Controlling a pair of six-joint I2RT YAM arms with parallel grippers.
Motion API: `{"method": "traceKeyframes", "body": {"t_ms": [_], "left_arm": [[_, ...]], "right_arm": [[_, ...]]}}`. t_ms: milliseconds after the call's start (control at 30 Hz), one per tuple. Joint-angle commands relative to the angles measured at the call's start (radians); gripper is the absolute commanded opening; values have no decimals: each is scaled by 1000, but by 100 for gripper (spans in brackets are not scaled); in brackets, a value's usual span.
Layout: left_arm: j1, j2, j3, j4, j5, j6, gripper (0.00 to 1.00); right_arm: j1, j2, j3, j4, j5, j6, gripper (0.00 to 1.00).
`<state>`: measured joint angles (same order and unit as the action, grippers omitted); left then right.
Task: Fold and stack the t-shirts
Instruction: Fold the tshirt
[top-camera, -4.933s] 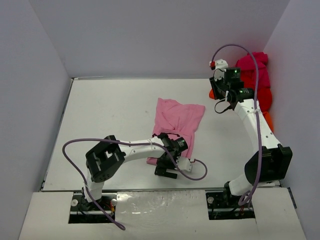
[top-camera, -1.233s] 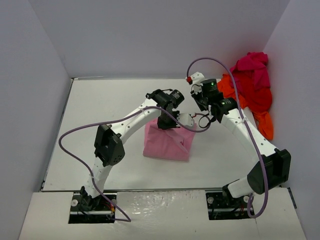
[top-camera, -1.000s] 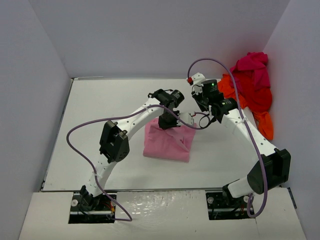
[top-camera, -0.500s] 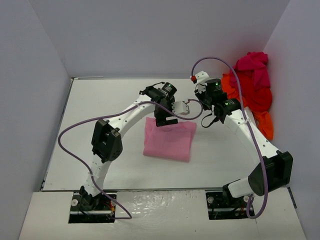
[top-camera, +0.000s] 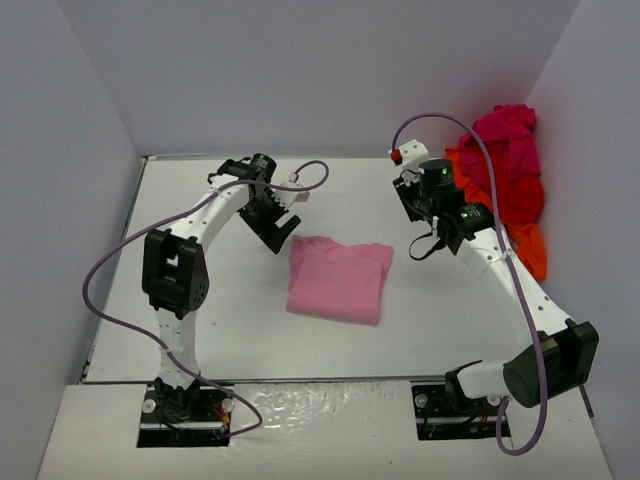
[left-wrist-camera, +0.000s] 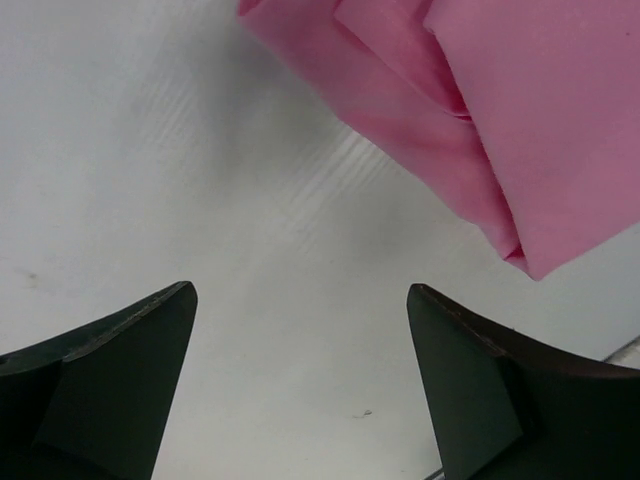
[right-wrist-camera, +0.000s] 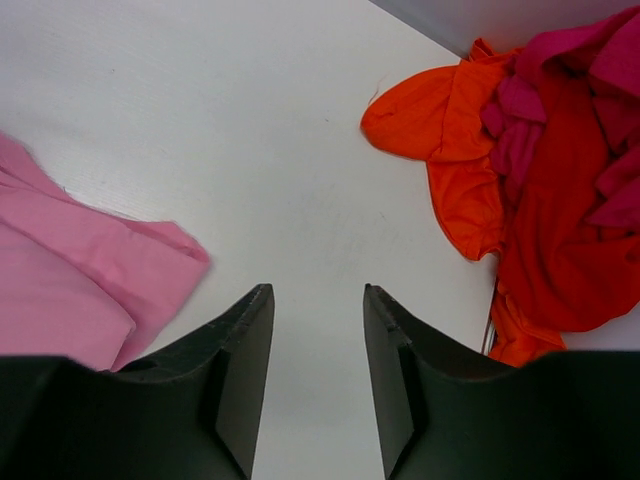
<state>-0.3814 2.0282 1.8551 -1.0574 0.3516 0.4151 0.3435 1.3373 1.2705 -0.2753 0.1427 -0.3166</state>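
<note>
- Left gripper (left-wrist-camera: 300, 290): two dark fingers (left-wrist-camera: 110, 350) entering from the lower left and lower right corners, tips pointing up-frame, jaws spread wide apart, only bare table between them
- Pink t-shirt (left-wrist-camera: 520, 110): light pink cloth, folded, filling the upper right corner; layered folds show along its lower-left edge, and one rounded corner reaches down near the right-hand finger, a strip of table showing between the two
- Table (left-wrist-camera: 150, 130): white, faintly ribbed surface under everything; a small dark speck near the left edge, another low in the centre
</note>
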Motion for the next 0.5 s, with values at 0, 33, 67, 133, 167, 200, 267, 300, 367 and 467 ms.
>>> {"method": "traceKeyframes", "body": {"t_ms": [0,33,67,133,167,200,267,300,367,467], "left_arm": [[7,6,4,-75,215,-84,84],[10,20,3,-81,258,-88,84],[11,29,3,-88,289,-96,84],[15,52,2,-100,367,-108,84],[16,62,5,-105,398,-110,84],[16,76,8,-115,435,-112,84],[16,109,6,-127,481,-131,85],[18,127,3,-126,488,-135,85],[24,157,-3,-128,493,-137,85],[34,196,-7,-125,482,-143,85]], "right_arm": [[-12,-38,9,1,-29,20,40],[-13,-40,5,-4,-55,21,41],[-14,-41,4,-16,-75,20,42],[-14,-43,1,-41,-133,15,44],[-14,-42,0,-51,-153,13,45],[-14,-42,-4,-60,-178,10,46],[-15,-48,-15,-77,-223,1,46],[-15,-51,-23,-78,-223,0,46],[-15,-57,-35,-80,-218,-2,46],[-15,-66,-42,-81,-215,-7,47]]}}
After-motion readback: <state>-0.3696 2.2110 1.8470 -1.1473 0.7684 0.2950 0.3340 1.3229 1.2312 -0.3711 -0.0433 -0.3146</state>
